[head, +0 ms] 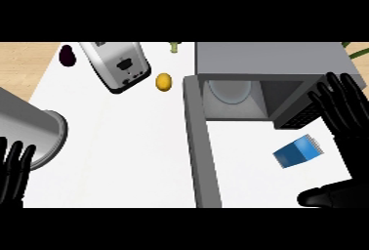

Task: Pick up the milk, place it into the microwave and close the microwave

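Note:
A blue milk carton (297,152) lies tilted on the white counter in front of the microwave (267,63). The microwave stands open at the top right, its glass turntable (231,90) showing inside, and its door (202,146) swings out toward me, left of the carton. My right hand (344,117) is open at the right edge, fingers spread upward beside the carton, thumb (324,197) below it, not touching it. At the lower left edge my left hand (13,176) rests open, fingers up.
A silver toaster (115,66) sits at the top left, with a dark eggplant (67,55) left of it and a yellow lemon (163,81) to its right. A large metal pot (32,129) stands at the left edge, just above my left hand.

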